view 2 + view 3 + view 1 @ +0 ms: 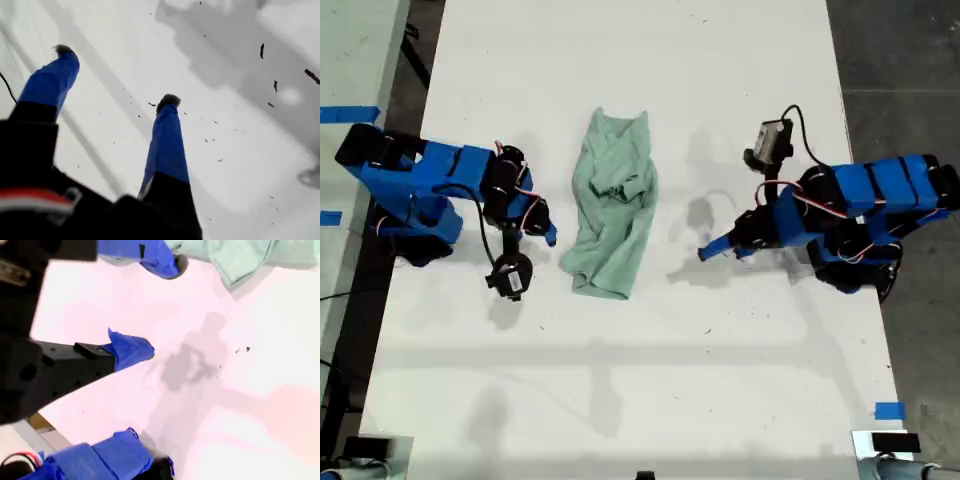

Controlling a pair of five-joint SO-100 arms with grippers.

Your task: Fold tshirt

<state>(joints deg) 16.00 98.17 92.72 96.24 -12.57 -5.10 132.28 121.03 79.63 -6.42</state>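
The exterior view shows the tshirt [613, 206] crumpled mid-table [650, 400], between both arms and touching neither. My first gripper [117, 75] has fingers [166, 145] spread wide, empty over bare table. My second gripper [160, 307] gapes empty just beside the tshirt's edge.

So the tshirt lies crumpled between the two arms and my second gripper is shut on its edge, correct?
Not quite. The tshirt lies crumpled between the two arms, but my second gripper is open and holds nothing; the second wrist view shows this.

Bright, soft shadows, blurry wrist views
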